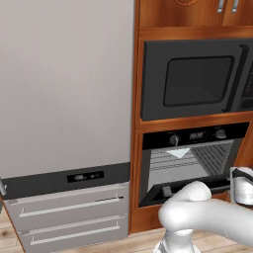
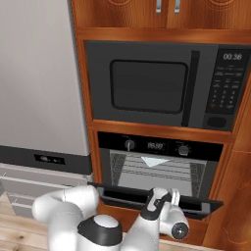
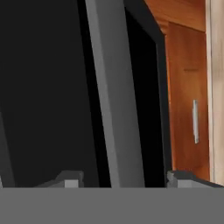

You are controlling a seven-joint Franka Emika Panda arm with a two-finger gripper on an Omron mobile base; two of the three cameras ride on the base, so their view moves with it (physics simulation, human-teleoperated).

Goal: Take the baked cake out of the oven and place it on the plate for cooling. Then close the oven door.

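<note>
1. Spread apart and gripping nothing, the gripper (image 3: 122, 178) shows its 2 fingertips (image 3: 70, 178) on either side of the grey and black edge (image 3: 114, 100) of the oven door (image 3: 43, 87) in the hand view; whether they touch the edge cannot be told.
2. From the base views the gripper (image 2: 162, 198) sits at the front edge of the oven door (image 2: 196, 203), which hangs open, partly hidden behind the arm.
3. Inside the oven (image 2: 159, 162) wire racks (image 2: 157, 174) are visible with a pale wedge-shaped shape (image 2: 154, 161) on the upper rack; what it is stays unclear.
4. The oven display (image 2: 155, 145) is too blurred to read.
5. The microwave (image 2: 157, 83) above shows digits resembling "00:36" on its keypad panel (image 2: 230, 81).
6. The grey fridge (image 1: 64, 99) stands to the left, with 2 drawers (image 1: 69, 212) below it.
</note>
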